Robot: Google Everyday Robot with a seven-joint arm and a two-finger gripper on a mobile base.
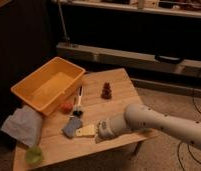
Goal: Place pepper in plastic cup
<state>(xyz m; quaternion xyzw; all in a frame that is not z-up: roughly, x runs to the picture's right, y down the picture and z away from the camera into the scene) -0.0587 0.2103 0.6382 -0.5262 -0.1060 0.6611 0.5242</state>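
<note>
The plastic cup is small, round and translucent light green, and stands at the near left corner of the wooden table. My gripper is at the end of the white arm that reaches in from the right. It hangs low over the table's near middle, well to the right of the cup. The dark green pepper does not show; it may be hidden by the gripper.
A big yellow-orange bin stands at the back left, a grey cloth in front of it. A small red-orange thing, a brush, a blue sponge, a yellow piece and a dark red cluster lie on the table.
</note>
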